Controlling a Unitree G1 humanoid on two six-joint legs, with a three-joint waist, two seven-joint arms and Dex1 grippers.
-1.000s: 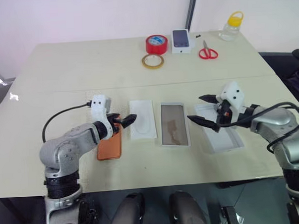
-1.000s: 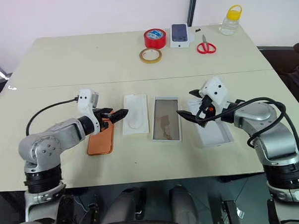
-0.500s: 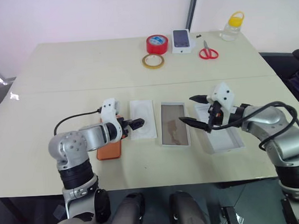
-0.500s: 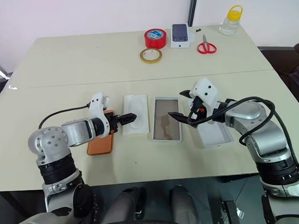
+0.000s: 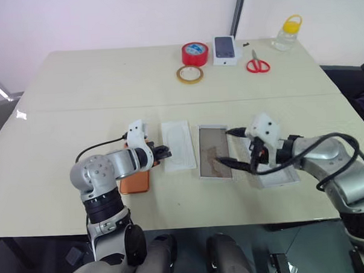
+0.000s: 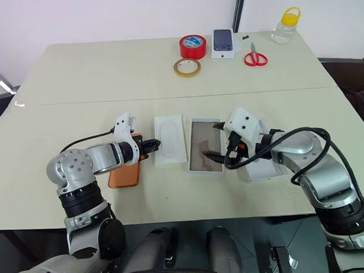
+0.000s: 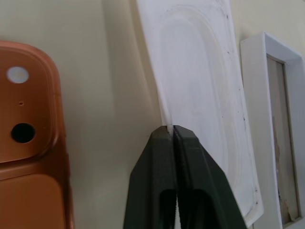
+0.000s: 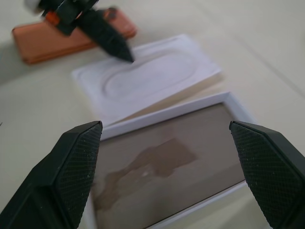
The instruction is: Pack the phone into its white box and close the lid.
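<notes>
No writing can be read on anything. The phone point(image 5: 134, 179) lies back up on the worktop point(image 5: 77, 80), long axis running away from the robot, camera bump at the far end. Beside it lie the insert point(image 5: 178, 152), the lid point(image 5: 214, 160) hollow side up, and the box point(image 5: 274, 172), all parallel. The left pincer point(image 7: 172, 130) is closed on the insert's left edge. The right pincer point(image 5: 229, 148) gapes wide over the lid.

Copper-orange phone point(image 5: 134, 181), white insert point(image 5: 178, 146), red tape roll point(image 5: 194, 53)
</notes>
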